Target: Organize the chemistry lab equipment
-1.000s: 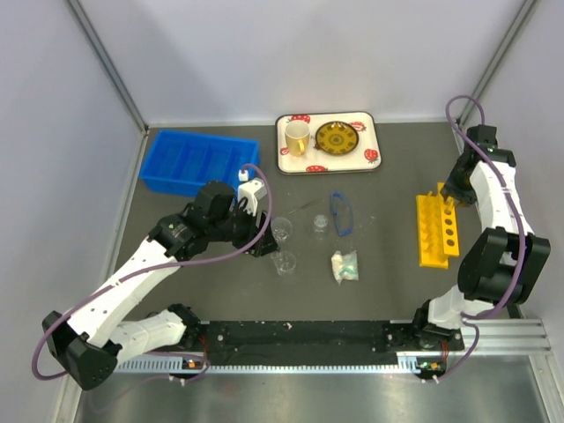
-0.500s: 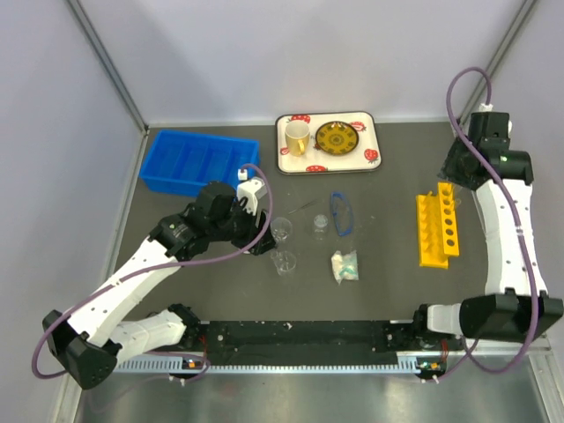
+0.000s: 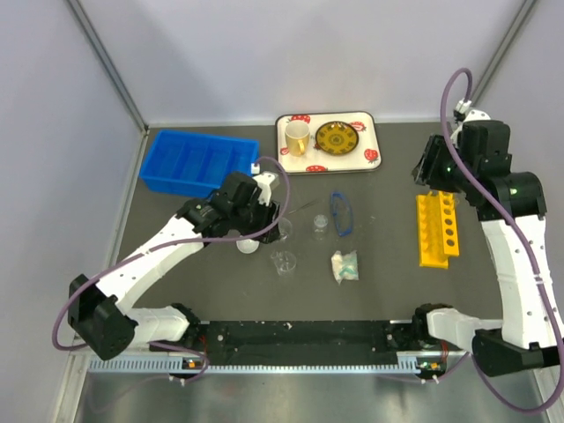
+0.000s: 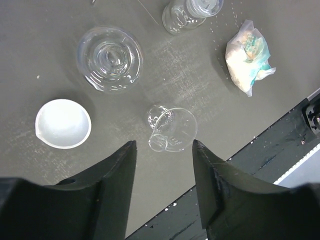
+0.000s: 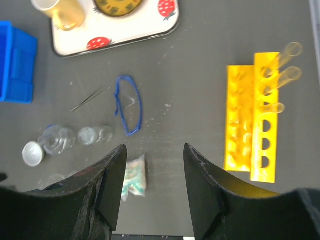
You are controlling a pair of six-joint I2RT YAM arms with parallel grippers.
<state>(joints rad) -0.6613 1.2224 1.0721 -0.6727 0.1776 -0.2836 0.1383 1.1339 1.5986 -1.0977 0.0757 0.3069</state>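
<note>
Above the table [image 4: 40,45], left claw [image 4: 164,146] and right claw [image 5: 154,147] are half open, empty.
Small beaker [image 4: 172,129] sits under the left; in its wrist view, white dish [image 4: 63,123] at nine o'clock.

A dark grey matte table [image 3: 388,282] is seen. Set directly on it are a blue plastic divided bin [image 3: 198,161], a white strawberry-printed tray [image 3: 328,166], a yellow plastic tube rack [image 3: 437,231], blue-rimmed clear goggles [image 3: 340,212], a white-and-teal packet [image 3: 345,265], a small white round dish [image 4: 63,123] and three small clear glass beakers [image 4: 171,128].
</note>
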